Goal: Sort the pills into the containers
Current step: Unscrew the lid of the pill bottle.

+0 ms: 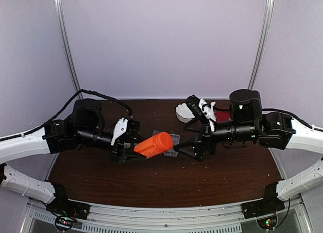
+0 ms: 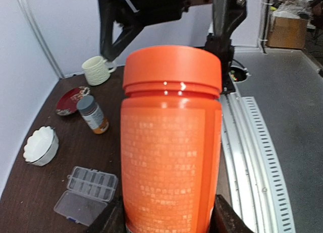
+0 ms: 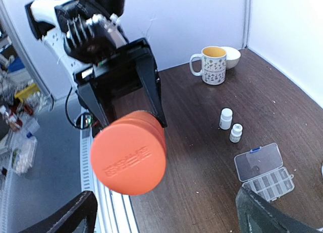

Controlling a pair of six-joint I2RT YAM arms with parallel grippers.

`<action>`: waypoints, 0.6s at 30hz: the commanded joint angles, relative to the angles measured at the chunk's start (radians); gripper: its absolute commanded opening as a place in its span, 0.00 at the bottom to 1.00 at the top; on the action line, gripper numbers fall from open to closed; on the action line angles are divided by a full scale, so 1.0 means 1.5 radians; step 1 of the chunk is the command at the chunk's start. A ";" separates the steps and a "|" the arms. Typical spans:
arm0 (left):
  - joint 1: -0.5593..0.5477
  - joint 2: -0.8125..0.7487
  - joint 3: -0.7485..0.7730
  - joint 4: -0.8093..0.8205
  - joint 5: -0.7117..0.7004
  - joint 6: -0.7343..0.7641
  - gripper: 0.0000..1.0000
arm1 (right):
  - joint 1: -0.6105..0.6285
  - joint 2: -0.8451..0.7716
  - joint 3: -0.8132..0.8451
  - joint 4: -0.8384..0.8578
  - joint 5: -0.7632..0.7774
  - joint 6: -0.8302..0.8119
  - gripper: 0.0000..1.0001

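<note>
Airspace between the arms blocked by orange bottle (image 1: pixel 154 144), clamped sideways in left gripper (image 1: pixel 132 152) jaws, cap toward right gripper (image 1: pixel 191 148); right jaws spread wide, short of the cap, not touching; open organizer box (image 3: pixel 265 172) partly covered from above by the bottle; two white bottles (image 3: pixel 225 118) near the box lid; mug (image 3: pixel 213 65) and bowl (image 3: pixel 233 55) in the far left corner; grey-capped bottle (image 2: pixel 93 114), red saucer (image 2: pixel 72 99), cup (image 2: pixel 97 70) and scalloped bowl (image 2: pixel 40 144) crowding the far right; near strip of counter (image 1: pixel 166 185) bare apart from small specks, passable.
</note>
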 commanded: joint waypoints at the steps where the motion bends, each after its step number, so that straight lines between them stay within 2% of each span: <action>1: -0.009 -0.017 -0.013 0.051 -0.159 0.025 0.26 | -0.005 -0.022 0.034 -0.016 0.050 0.160 1.00; 7: -0.028 -0.031 -0.022 0.088 -0.260 0.044 0.23 | -0.012 0.003 0.092 -0.085 0.099 0.340 1.00; 10: -0.034 -0.034 -0.018 0.086 -0.286 0.054 0.22 | -0.030 0.008 0.092 -0.060 0.067 0.405 1.00; 13: -0.039 -0.036 -0.019 0.089 -0.296 0.061 0.23 | -0.039 0.000 0.075 -0.016 0.092 0.491 1.00; 18: -0.044 -0.034 -0.018 0.095 -0.308 0.073 0.24 | -0.039 0.042 0.132 -0.036 0.066 0.507 1.00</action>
